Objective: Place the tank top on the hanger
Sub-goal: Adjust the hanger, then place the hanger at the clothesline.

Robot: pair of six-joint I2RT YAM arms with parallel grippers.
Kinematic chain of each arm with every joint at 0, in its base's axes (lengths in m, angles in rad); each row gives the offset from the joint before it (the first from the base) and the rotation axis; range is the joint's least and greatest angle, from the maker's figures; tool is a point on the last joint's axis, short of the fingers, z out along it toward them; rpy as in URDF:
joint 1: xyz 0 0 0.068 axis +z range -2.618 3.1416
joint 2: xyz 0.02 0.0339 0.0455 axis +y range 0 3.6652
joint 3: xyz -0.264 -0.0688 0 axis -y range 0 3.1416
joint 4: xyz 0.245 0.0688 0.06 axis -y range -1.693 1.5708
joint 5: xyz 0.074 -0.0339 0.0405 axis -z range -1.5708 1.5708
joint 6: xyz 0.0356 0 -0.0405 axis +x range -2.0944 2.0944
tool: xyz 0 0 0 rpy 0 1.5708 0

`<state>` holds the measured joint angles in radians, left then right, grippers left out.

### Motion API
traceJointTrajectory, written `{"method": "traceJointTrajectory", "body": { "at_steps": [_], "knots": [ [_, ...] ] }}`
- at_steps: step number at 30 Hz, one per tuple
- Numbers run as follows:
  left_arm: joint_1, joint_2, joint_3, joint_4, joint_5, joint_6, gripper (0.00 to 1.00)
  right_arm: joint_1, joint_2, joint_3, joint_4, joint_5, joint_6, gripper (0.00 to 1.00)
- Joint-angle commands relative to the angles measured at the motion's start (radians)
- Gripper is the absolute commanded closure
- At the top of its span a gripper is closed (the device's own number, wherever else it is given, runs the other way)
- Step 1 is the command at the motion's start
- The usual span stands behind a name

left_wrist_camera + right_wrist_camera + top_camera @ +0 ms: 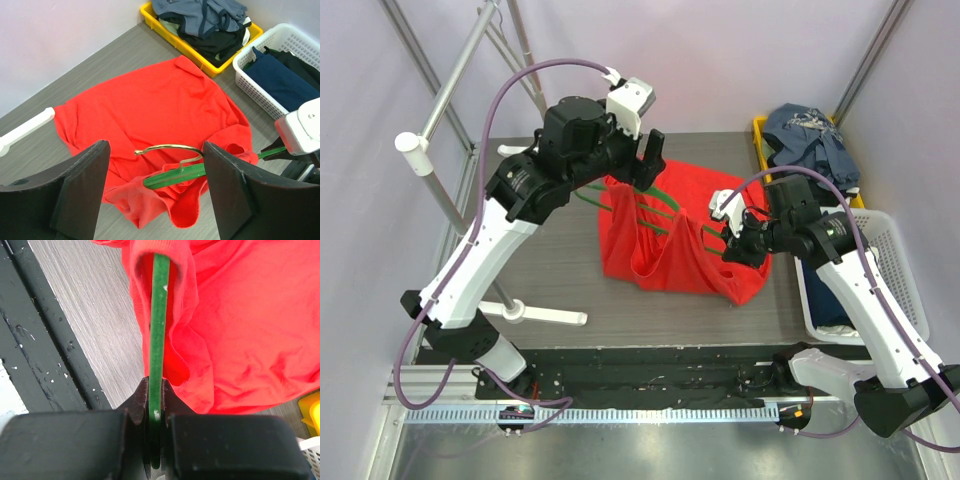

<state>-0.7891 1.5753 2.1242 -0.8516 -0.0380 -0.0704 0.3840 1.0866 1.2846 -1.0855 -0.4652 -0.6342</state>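
Right gripper (156,440), bottom of the right wrist view: pinched tight on the green bar of the hanger (159,315), which runs up into a strap of the tank top (250,315).

Left gripper (155,185): fingers (75,195) wide apart, holding nothing. The hook (170,148) shows between them at lower centre of the left wrist view, seemingly clear of both pads.

The tank top sits at centre of the top view, part spread flat, part lifted in folds along the hanger.

Judgement: both shoulders look threaded. Hold your right pinch firm so the hanger cannot twist. Bring your left down on loose strap fabric, not the hook, and straighten it on the hanger. Pull gently, or you may drag a threaded strap back off.
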Motion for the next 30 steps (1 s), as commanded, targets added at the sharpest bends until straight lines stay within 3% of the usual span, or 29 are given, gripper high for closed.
{"method": "traceJointTrajectory", "body": {
  "at_steps": [1, 4, 13, 19, 30],
  "knots": [
    [0.008, -0.034, 0.08, 0.005, -0.063, 0.049, 0.18, -0.002, -0.03, 0.053, 0.052, -0.061, -0.018, 0.99],
    [0.008, -0.038, 0.121, 0.013, -0.063, 0.101, 0.0, -0.002, -0.03, 0.056, 0.05, -0.059, -0.019, 0.99],
    [0.01, -0.07, 0.174, 0.011, 0.035, 0.271, 0.0, -0.002, -0.014, 0.082, 0.036, -0.078, -0.027, 0.99],
    [0.008, -0.1, 0.224, -0.153, 0.269, 0.466, 0.0, 0.004, 0.01, 0.145, 0.022, -0.07, -0.041, 0.99],
    [0.007, -0.349, 0.004, -0.449, 0.316, 0.78, 0.0, 0.16, 0.206, 0.346, 0.004, 0.006, -0.016, 0.99]
  ]
}}
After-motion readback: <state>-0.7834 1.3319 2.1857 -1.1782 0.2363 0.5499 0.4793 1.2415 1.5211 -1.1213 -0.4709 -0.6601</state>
